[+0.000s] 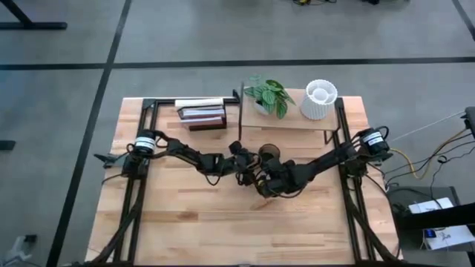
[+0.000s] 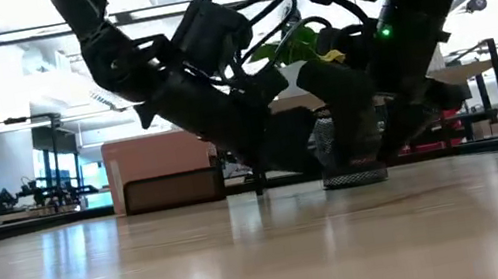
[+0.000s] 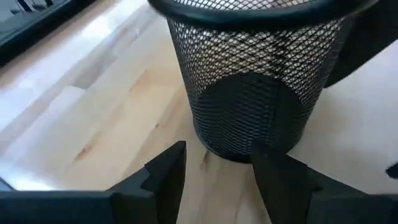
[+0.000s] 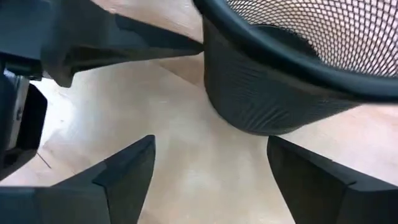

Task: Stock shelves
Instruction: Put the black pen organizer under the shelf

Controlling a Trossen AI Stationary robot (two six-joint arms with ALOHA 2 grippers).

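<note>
Two arms: both dark arms reach in from the table's side edges and meet near the middle of the tabletop (image 1: 193, 222), just in front of the shelves.
Mesh cup: black wire-mesh pen cup (image 1: 269, 153), round, standing upright on the bare wood between the two grippers; solid dark base, open top.
Left gripper: left gripper (image 3: 217, 171) low over the wood beside the cup's base; its two fingers (image 3: 168, 171) are spread apart, with the cup's foot (image 3: 249, 134) just beyond the gap and not clamped.
Right gripper: right gripper (image 4: 208, 168) close on the cup's other side; its fingers (image 4: 127, 171) stand wide, nothing between them, the cup's wall (image 4: 267, 106) just ahead.
Shelves: small shelf unit (image 1: 293, 122) with thin black metal frame and pale wooden board, at the table's far edge, right of centre, just behind the mesh cup.
On the board, item 1: potted plant (image 1: 269, 95) with green veined leaves, at the board's left end.
On the board, item 2: white ribbed pot (image 1: 319, 99), at the board's right end, apart from the plant.
Book rack: dark rack (image 1: 159, 104) at the far edge, left of the shelves, holding books (image 1: 202, 115) standing upright in a short row, pale cover at the back and dark red spines in front.
Low view: mesh cup (image 2: 352, 158) rests on the tabletop, partly hidden by both arms' dark links.
</note>
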